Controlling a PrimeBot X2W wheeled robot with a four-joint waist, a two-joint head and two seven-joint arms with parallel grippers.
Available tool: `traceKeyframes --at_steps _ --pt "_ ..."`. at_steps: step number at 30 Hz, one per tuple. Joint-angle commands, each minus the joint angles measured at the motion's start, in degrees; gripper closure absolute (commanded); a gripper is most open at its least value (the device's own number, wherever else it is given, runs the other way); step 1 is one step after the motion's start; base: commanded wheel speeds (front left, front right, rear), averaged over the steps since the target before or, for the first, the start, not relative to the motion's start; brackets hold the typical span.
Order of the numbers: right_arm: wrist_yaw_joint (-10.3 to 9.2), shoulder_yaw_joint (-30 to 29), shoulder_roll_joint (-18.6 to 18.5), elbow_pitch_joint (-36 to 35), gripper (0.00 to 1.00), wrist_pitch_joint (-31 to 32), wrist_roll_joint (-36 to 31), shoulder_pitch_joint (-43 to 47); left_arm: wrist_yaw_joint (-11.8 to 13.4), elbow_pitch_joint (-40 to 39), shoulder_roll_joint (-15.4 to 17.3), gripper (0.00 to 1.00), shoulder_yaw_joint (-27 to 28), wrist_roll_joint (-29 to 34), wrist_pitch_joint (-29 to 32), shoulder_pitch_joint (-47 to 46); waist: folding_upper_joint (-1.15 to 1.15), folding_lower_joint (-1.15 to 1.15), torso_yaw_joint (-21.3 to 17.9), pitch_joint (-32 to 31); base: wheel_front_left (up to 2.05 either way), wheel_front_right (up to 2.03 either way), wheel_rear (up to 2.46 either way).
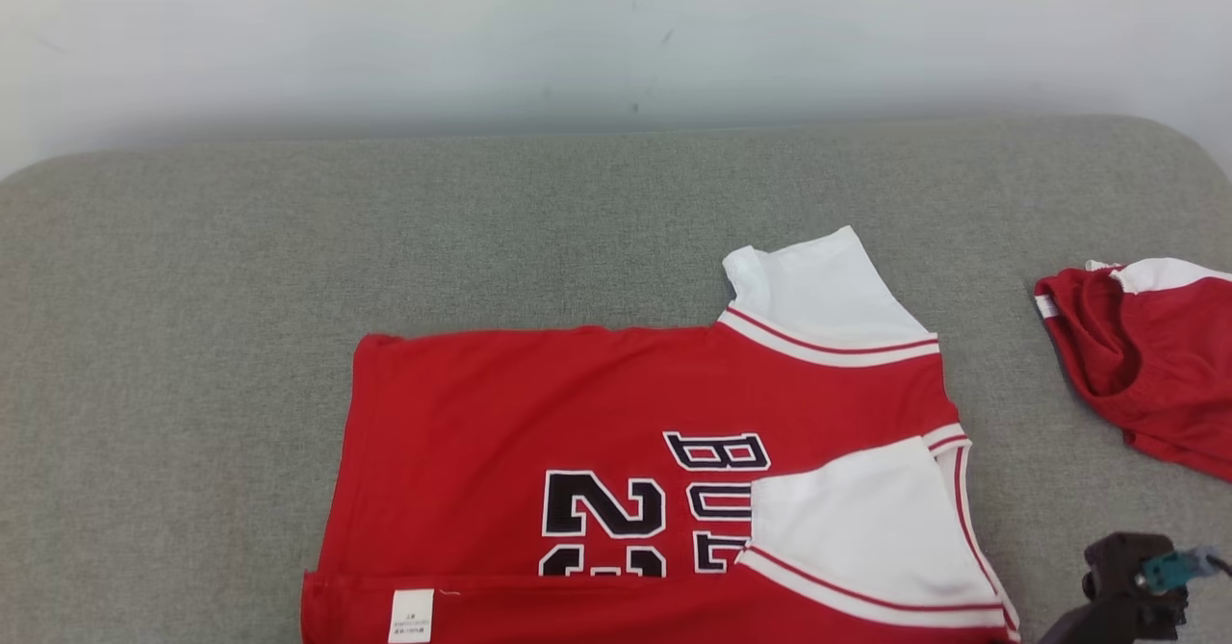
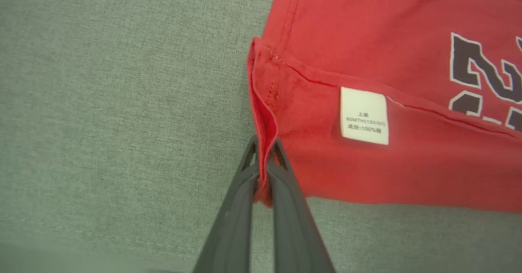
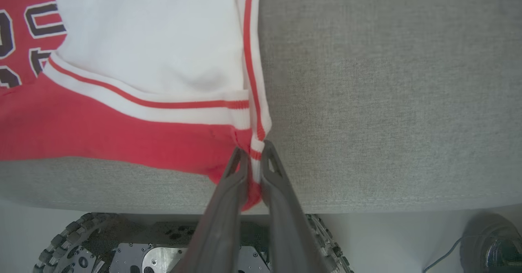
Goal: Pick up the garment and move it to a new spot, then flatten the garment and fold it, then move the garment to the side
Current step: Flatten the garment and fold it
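Red jersey [image 1: 539, 413] is lying flat on the grey cushion [image 1: 241, 240], down at 6 o'clock in our head view, with the hem pointing to 9 and the white sleeves to 3. The near edge is flipped over on itself, so the white care label [image 1: 411, 615] is showing. Our left gripper [image 2: 265, 171] has its fingers pressed together on the folded hem corner, red cloth sandwiched between them. Our right gripper [image 3: 253, 163] is pinching the striped trim corner at the other end the same way. Another red-and-white garment [image 1: 1145, 365] sits way off at 3 o'clock, well apart from it.
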Motion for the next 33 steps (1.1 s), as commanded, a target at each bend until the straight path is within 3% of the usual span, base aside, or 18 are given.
traceKeyframes --at_steps 1,6,7,9,10,21,28,33 --pt "0.05 0.04 0.14 0.45 1.00 -0.16 0.61 1.16 0.48 -0.18 0.14 1.00 0.03 -0.18 -0.17 1.09 0.00 0.00 0.07 -0.18 0.00 0.00 0.00" --pt "0.05 0.36 0.16 3.51 1.00 -0.47 0.82 3.11 0.64 0.66 0.00 1.00 -0.89 0.43 -0.19 1.67 0.00 0.00 0.24 -0.73 0.00 0.00 0.00" --pt "0.05 0.45 0.17 4.34 0.99 -0.50 0.73 3.22 0.66 0.98 0.01 0.96 -1.10 0.56 -0.17 1.52 0.00 0.00 0.26 -0.85 0.00 0.00 0.00" --pt "0.05 0.85 0.17 5.37 0.51 -0.64 1.15 3.13 0.88 1.67 0.08 0.14 -1.18 0.69 0.30 1.39 0.00 0.00 0.18 -1.06 0.00 0.00 0.00" --pt "0.05 0.83 0.15 5.74 0.00 -1.21 1.41 2.89 0.94 2.10 0.00 0.00 -1.11 0.36 0.50 1.44 0.00 0.00 0.10 -1.11 0.00 0.00 0.00" --pt "0.05 -0.48 0.16 4.66 0.00 -7.15 -0.57 -0.88 0.46 2.20 2.27 0.00 2.29 -0.96 -1.30 0.36 0.00 0.00 -0.09 -1.79 0.00 0.00 0.00" --pt "0.05 0.92 -2.40 -0.78 0.00 -6.66 -4.46 -9.95 -2.04 1.40 5.81 0.00 1.22 1.42 2.22 -12.54 0.00 0.00 -0.97 -0.89 0.00 0.00 0.00" --pt "0.05 4.22 -4.66 -0.25 0.00 -6.71 -5.34 -16.09 -4.02 4.74 5.56 0.00 -0.42 2.05 5.33 -21.85 0.00 0.00 -2.02 0.90 0.00 0.00 0.00"
